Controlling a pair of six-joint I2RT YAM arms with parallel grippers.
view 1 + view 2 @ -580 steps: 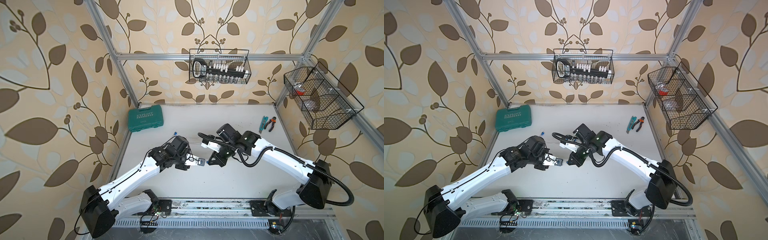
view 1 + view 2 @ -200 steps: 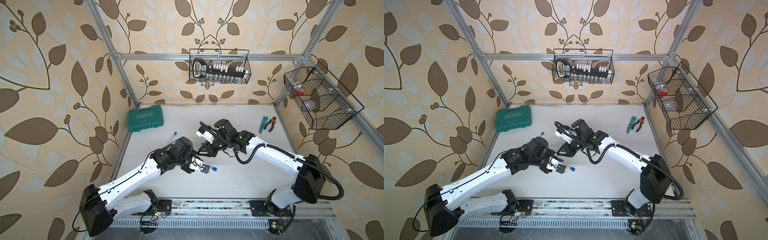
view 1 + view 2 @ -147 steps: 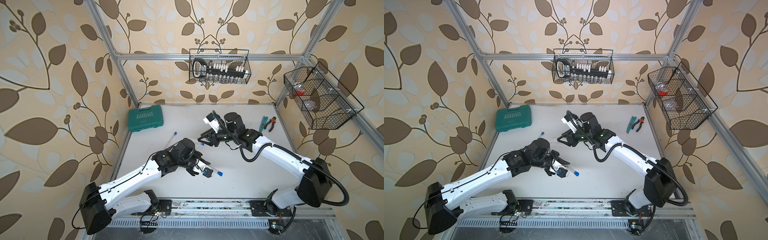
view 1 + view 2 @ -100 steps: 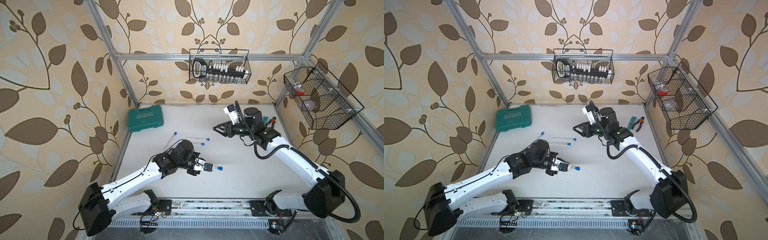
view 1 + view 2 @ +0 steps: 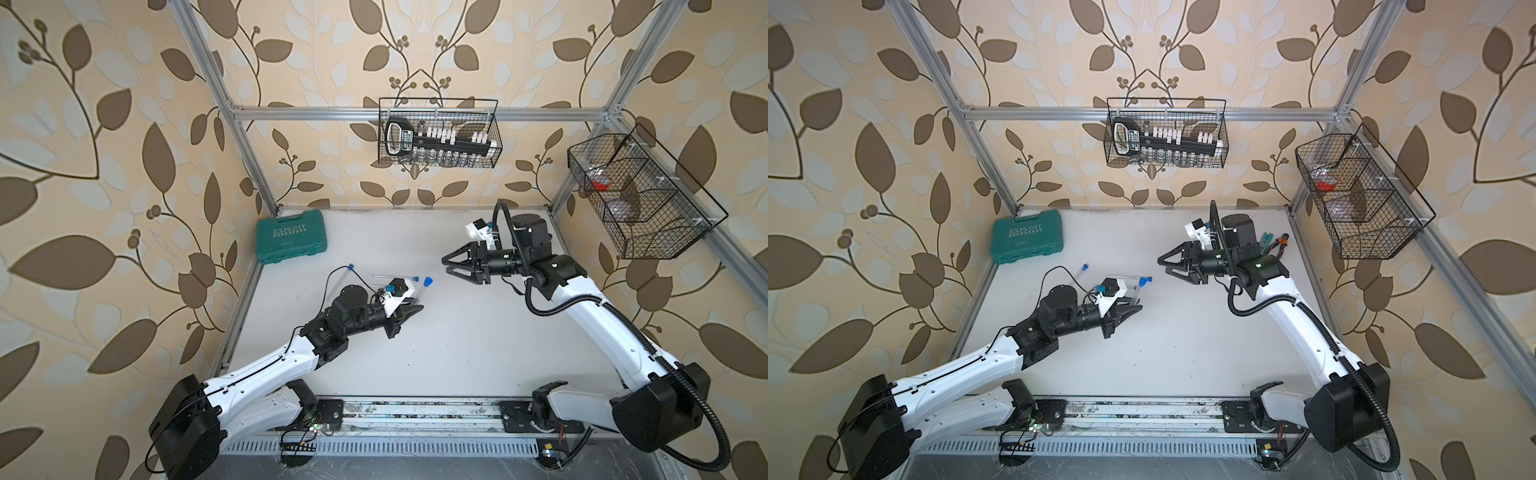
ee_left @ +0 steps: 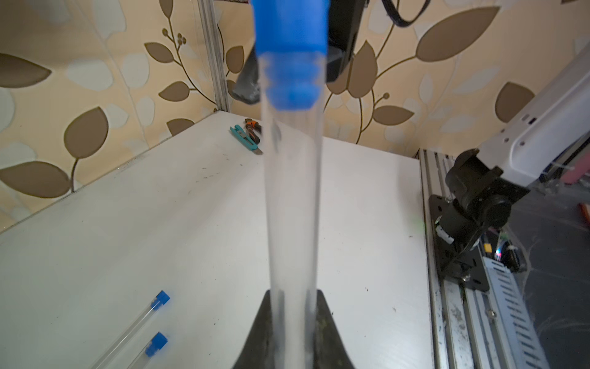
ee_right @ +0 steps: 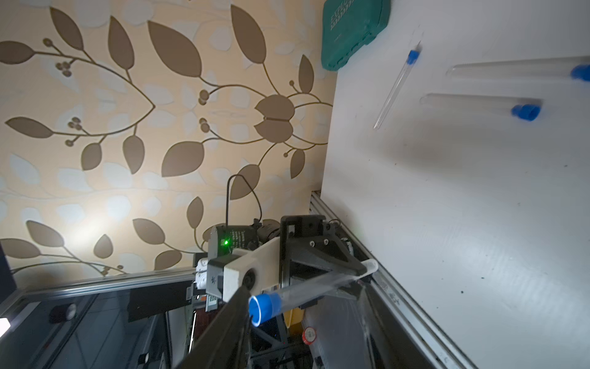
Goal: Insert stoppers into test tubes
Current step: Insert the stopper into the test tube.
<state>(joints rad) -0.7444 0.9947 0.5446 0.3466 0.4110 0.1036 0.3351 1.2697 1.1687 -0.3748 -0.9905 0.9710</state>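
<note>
My left gripper is shut on the rounded end of a clear test tube, held up off the table. A blue stopper sits in its mouth, which points toward my right gripper. That gripper hovers open and empty to the right, a short gap from the stopper. The right wrist view shows the same stopper just beside one dark finger. Three more stoppered test tubes lie on the table behind my left arm.
A green tool case lies at the back left of the white table. Pliers and a cutter lie at the back right, behind my right arm. Wire baskets hang on the back wall and the right wall. A metal rail runs along the front.
My right gripper has drawn back to the right and opened wider. My left gripper has lifted the stoppered tube up and toward the back, still shut on it.
</note>
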